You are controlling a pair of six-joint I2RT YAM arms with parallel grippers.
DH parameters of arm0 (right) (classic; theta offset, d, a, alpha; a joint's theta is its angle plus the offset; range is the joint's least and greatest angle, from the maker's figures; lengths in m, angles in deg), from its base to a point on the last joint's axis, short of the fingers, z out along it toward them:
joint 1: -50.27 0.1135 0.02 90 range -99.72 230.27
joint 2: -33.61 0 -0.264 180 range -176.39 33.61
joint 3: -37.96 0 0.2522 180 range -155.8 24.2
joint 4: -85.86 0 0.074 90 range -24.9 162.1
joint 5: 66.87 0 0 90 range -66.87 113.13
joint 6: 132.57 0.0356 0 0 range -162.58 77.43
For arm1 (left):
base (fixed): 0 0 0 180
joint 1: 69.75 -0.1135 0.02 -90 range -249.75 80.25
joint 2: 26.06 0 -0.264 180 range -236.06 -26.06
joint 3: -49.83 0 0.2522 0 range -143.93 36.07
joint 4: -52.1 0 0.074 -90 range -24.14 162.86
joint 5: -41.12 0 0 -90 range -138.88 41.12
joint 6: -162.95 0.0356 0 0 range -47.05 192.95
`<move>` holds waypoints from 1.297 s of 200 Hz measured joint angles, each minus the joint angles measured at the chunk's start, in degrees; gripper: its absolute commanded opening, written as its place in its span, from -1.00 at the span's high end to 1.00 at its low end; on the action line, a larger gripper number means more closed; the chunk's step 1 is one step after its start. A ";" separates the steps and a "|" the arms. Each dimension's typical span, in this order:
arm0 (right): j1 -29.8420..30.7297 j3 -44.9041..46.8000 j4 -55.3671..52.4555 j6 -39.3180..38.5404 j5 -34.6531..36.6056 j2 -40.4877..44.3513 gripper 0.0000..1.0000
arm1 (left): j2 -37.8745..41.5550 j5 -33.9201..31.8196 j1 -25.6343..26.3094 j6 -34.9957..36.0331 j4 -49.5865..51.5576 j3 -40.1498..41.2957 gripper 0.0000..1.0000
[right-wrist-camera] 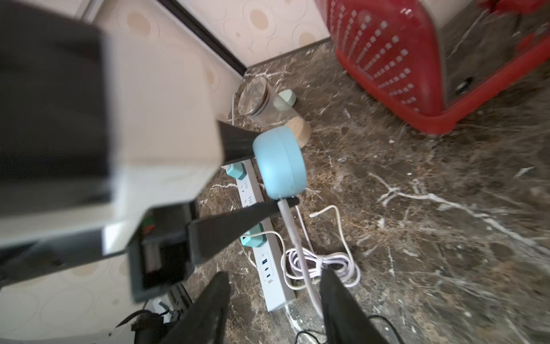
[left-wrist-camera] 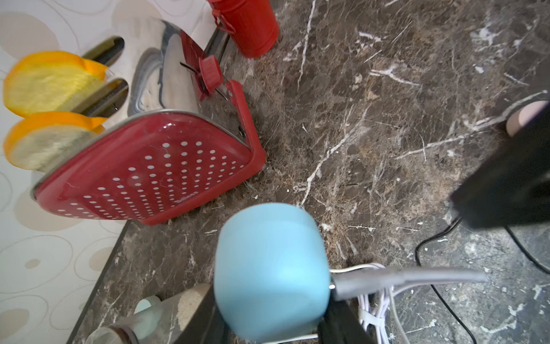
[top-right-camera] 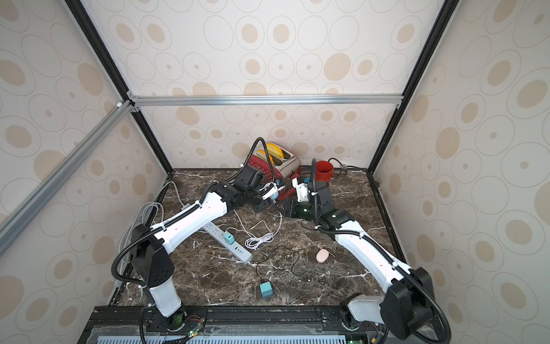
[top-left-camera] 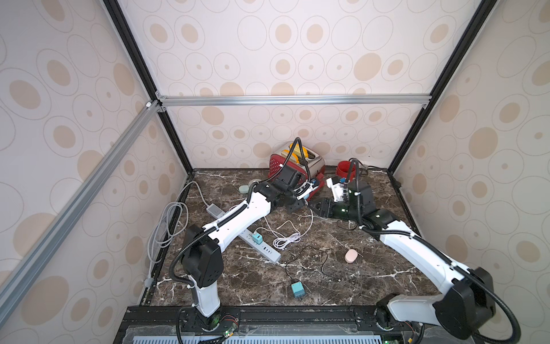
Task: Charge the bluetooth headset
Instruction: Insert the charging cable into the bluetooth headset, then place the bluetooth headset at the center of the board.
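A dark brown marble-look tabletop (top-left-camera: 372,268), veined in white, is carrying everything. At its back a toaster (left-wrist-camera: 154,166) is standing, with a mirror-bright steel body and glossy red curved end panels peppered with white dots. Two spongy yellow slices (left-wrist-camera: 50,83) with orange rims are poking out of its slots. Just beside it a red cylindrical cup (top-left-camera: 345,171) is standing upright. A long, flat, pale grey power strip (top-left-camera: 265,248) is lying slantwise near the left arm, with a teal cube charger (top-left-camera: 256,239) sitting in one socket. A clear glass jar (right-wrist-camera: 268,110) with a cork-coloured end is standing upright.

The headset case (left-wrist-camera: 270,268), a smooth matte light-blue rounded pebble, is hanging above the tabletop in front of the toaster, between the two arms. The left pincer (right-wrist-camera: 275,172) is clamping it, one black finger pressing each side. A stiff grey-white cable (right-wrist-camera: 285,220) is sticking out of the case's edge and running down to a loose white coil.

The right pincer (right-wrist-camera: 274,272) is standing with its jaws well apart. The cable is passing between them close to one finger, and contact cannot be told.

A small white brand word is showing low on the toaster's red panel, too blurred to read surely.
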State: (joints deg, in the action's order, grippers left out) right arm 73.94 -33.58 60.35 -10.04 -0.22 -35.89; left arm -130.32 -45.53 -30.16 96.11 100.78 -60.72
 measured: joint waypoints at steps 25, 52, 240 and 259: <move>-5.18 2.82 -3.87 -0.55 3.28 7.74 -0.35 | -3.23 0.57 -0.20 -0.26 1.20 -3.23 0.48; -11.67 5.29 -5.79 -0.35 4.85 10.10 -0.37 | -8.81 2.08 -0.28 -0.15 1.77 -9.01 0.46; -20.79 12.90 -4.07 2.03 2.36 4.83 -0.39 | -41.35 13.40 4.57 3.69 3.15 -34.58 0.36; -20.79 13.20 -4.09 2.03 2.38 4.90 -0.39 | -42.53 14.27 4.79 3.65 2.82 -35.30 0.31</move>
State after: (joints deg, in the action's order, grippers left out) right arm 53.15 -20.38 56.26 -8.01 2.16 -30.99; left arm -172.86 -31.25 -25.37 99.76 103.60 -96.02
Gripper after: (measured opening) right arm 0.694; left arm 0.421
